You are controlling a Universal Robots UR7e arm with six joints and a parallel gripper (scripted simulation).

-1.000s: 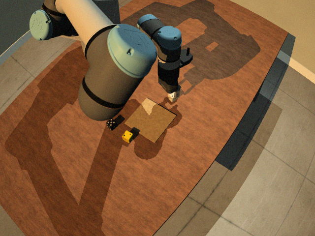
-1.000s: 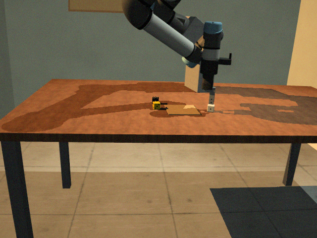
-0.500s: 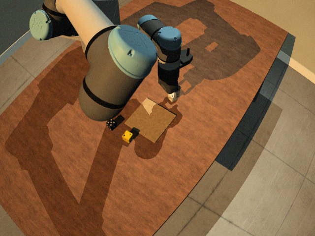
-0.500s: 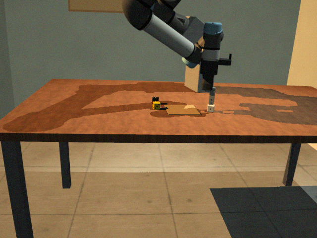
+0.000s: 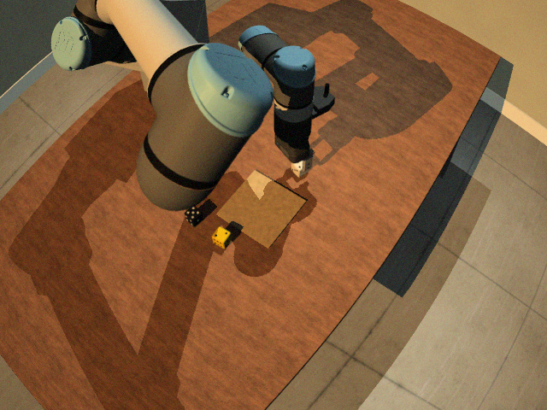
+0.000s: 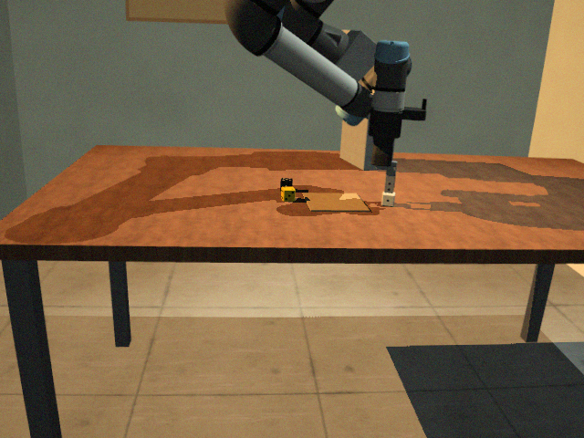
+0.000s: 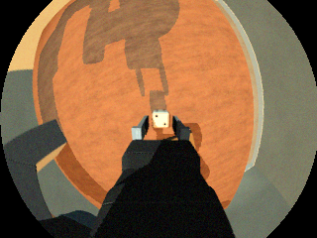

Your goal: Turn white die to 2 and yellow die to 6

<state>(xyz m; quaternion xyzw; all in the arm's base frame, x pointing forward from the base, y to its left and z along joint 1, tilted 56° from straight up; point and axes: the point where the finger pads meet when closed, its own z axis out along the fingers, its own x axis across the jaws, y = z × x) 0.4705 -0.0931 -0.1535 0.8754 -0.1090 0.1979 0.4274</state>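
Note:
The white die (image 5: 300,167) (image 6: 388,200) (image 7: 160,119) rests on the table just off the mat's back right edge. The face towards the wrist camera shows two pips. My gripper (image 5: 303,161) (image 6: 390,188) (image 7: 160,121) is open, pointing down low over the white die; in the wrist view the die appears between the fingertips, with gaps on both sides. The yellow die (image 5: 220,237) (image 6: 287,193) is on the table off the mat's left side, two pips on top. The tan mat (image 5: 265,220) (image 6: 329,203) lies flat with no die on it.
The black die (image 5: 193,215) (image 6: 286,182) stands on the table (image 5: 273,308) (image 6: 188,226) behind the yellow die, several pips on top. The forearm and elbow hang over the area behind the black die in the top view. Arm shadows cross the table and most of the mat.

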